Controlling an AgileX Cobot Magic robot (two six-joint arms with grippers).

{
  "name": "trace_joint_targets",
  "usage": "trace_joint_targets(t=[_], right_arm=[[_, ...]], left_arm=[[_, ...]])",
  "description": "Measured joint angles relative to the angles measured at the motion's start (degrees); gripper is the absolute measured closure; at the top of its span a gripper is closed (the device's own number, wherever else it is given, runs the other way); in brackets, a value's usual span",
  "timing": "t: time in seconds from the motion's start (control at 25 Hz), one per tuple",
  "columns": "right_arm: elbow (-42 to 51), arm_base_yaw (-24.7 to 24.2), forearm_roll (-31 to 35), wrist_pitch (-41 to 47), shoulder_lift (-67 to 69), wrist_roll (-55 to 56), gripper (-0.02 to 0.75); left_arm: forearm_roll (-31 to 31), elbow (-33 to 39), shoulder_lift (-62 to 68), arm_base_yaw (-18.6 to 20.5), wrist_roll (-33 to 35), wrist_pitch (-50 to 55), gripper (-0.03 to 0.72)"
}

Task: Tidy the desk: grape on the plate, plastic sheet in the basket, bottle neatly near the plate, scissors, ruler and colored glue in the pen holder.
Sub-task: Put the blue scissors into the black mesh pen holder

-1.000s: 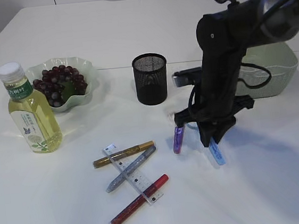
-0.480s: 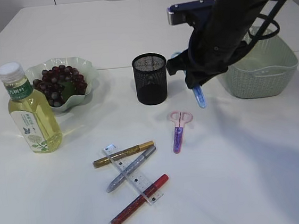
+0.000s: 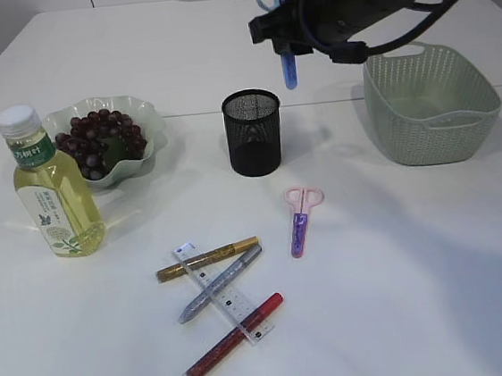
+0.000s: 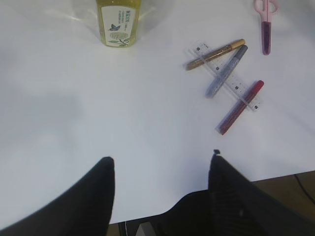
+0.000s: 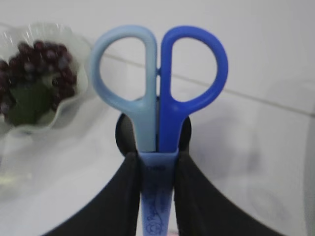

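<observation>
The right gripper (image 5: 157, 189) is clamping the blue scissors (image 5: 158, 93) by their sheathed blades, handles up, with its two fingers (image 5: 129, 196) pressing either side of the sheath. From the front camera it is hanging above the tabletop's far half, the sheath tip pointing down above and a little right of the black mesh pen holder (image 3: 252, 132).

What could go wrong looks mostly like a matter of aim. If the tip is sitting off to one side when the jaws part, it could be striking the holder's rim and the scissors could be bouncing out onto the tabletop, or tipping the light holder over. The grip is also on a smooth sheath, so the scissors could be slipping or tilting in the fingers.

The left gripper (image 4: 160, 189) is waiting with jaws apart and holding nothing, over the near edge of the tabletop.

Further out, the pink scissors (image 3: 299, 220) are lying near the middle, the ruler (image 3: 223, 291) and glue pens (image 3: 208, 258) toward the near edge, the bottle (image 3: 49, 183) and the plate (image 3: 145, 159) of grapes (image 3: 96, 141) toward the left edge, and the basket (image 3: 431, 103) toward the right.
</observation>
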Motion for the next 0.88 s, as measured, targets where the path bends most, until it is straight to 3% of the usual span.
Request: trace_joint_targets(t=[0.56,0.88], right_arm=[[0.0,0.0,-0.1,-25.9,8.8,-0.1,0.56],[-5.4,0.0,-0.2,-27.2,15.3,-0.1,0.56]], left_arm=[[0.0,0.0,0.0,0.0,0.0,0.0,0.246],[0.0,0.0,0.0,0.0,0.0,0.0,0.246]])
